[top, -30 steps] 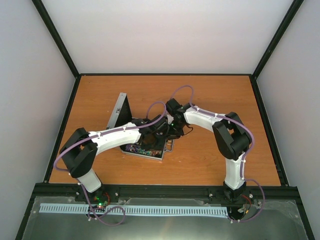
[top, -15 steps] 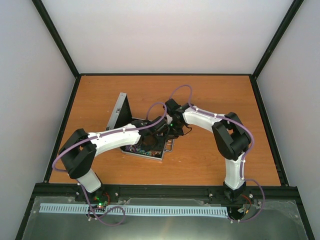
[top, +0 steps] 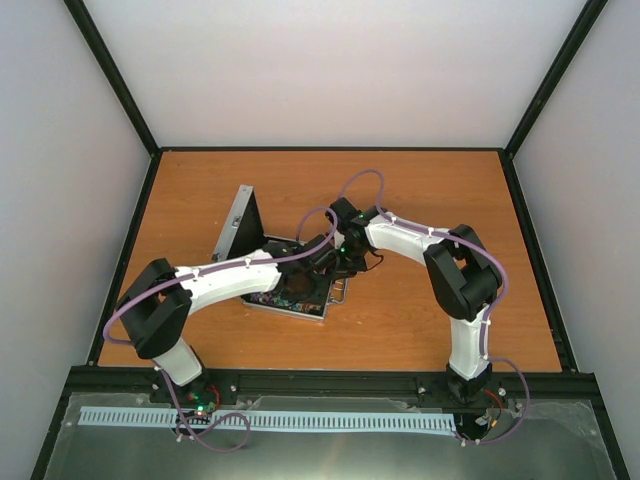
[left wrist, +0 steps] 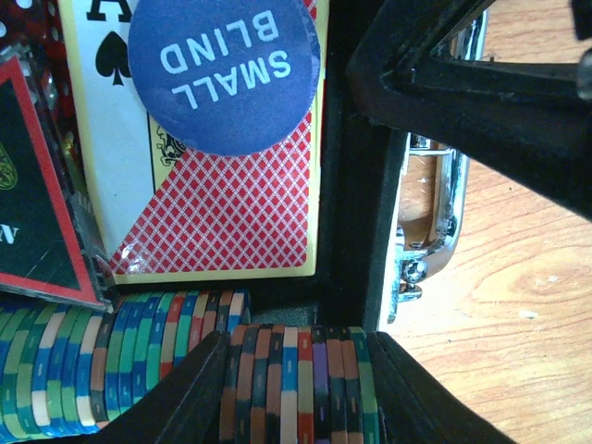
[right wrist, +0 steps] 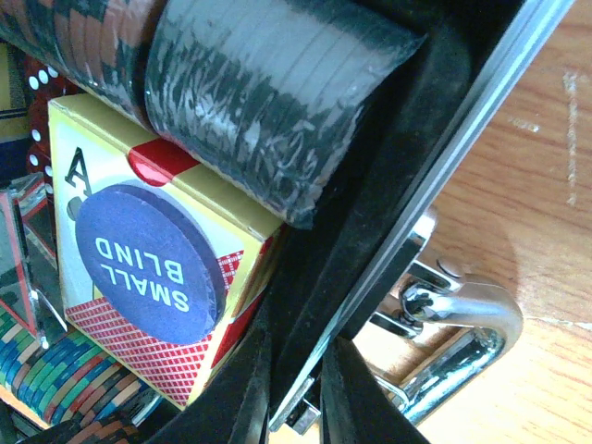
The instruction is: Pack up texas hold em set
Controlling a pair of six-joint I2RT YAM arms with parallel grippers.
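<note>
The texas hold em set is an open silver case (top: 262, 300) with its lid (top: 240, 222) standing up at the far left. My left gripper (left wrist: 298, 370) is shut on a short stack of multicoloured poker chips (left wrist: 296, 388), held just above the chip row (left wrist: 120, 356) inside the case. A red card deck (left wrist: 222, 213) lies beside it with a blue SMALL BLIND button (left wrist: 225, 74) on top. My right gripper (right wrist: 301, 393) is shut on the case's right wall (right wrist: 416, 185), one finger inside and one outside, next to the metal handle (right wrist: 462, 342).
A row of dark chips (right wrist: 277, 102) fills the far slot of the case. Both wrists crowd together over the case's right side (top: 330, 262). Black frame rails (top: 330, 150) border the wooden table.
My right gripper's fingers have come together on the case wall. The left arm has shifted slightly, with the chip stack still in its grip.
</note>
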